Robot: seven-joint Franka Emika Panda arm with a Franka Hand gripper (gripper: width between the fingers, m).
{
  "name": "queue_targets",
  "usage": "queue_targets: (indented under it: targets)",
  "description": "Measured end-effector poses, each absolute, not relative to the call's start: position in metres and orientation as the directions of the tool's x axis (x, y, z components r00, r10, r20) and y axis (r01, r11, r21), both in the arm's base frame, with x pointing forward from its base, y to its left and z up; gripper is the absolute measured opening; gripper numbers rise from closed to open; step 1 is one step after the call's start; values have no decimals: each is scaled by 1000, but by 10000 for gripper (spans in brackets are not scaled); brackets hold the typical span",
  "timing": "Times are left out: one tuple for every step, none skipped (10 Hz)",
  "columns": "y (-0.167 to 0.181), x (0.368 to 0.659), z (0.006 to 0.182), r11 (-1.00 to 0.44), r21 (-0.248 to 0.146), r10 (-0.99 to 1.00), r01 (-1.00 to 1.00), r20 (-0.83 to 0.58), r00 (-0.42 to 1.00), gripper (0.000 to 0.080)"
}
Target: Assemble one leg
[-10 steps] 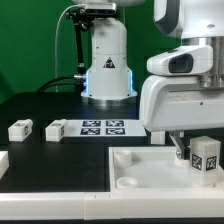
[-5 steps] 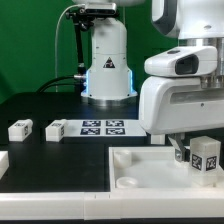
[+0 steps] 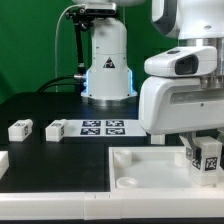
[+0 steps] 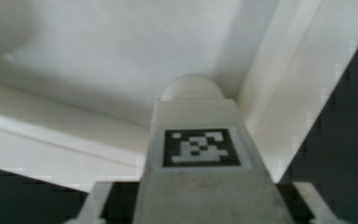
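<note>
My gripper (image 3: 205,160) is shut on a leg (image 3: 209,157), a small white block with a black-and-white marker tag, and holds it upright over the right part of the large white square piece (image 3: 150,165). In the wrist view the leg (image 4: 201,140) fills the middle between my fingers (image 4: 105,205), its rounded tip pointing into a corner of the white piece (image 4: 87,70). Two more legs (image 3: 19,129) (image 3: 55,129) lie on the black table at the exterior view's left.
The marker board (image 3: 102,126) lies flat in front of the arm's base (image 3: 108,70). Another white part (image 3: 3,160) shows at the left edge. The white piece has a round corner socket (image 3: 127,181) near its front left.
The gripper has closed on the leg.
</note>
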State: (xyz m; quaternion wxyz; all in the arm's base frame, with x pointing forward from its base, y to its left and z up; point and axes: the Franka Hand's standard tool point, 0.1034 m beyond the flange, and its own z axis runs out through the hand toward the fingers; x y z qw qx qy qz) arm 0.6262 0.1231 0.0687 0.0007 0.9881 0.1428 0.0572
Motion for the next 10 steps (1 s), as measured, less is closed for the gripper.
queue_targets:
  targets:
    - [123,626,69,-973,9,230,230,114,966,290]
    - [122,626,69,-994,-7,106,107,121,987,290]
    - [121,624,68,-991,-45,-129,-123,148,981,290]
    - [120,621,68,-962,-64,-272,-266,145,951,290]
    - [118,621,67,-920,-91,-390,-381,130,912,290]
    - [117,621,67,-846,-115,-531,-520,109,840,290]
    - [117,621,67,-754,-128,-655,-644,89,750,290]
    - [118,620,67,-646,-136,-762,-751,67,644,291]
    - [120,619,67,-505,-135,-863,-853,43,504,291]
    - [121,619,67,-374,-135,-927,-918,30,373,291]
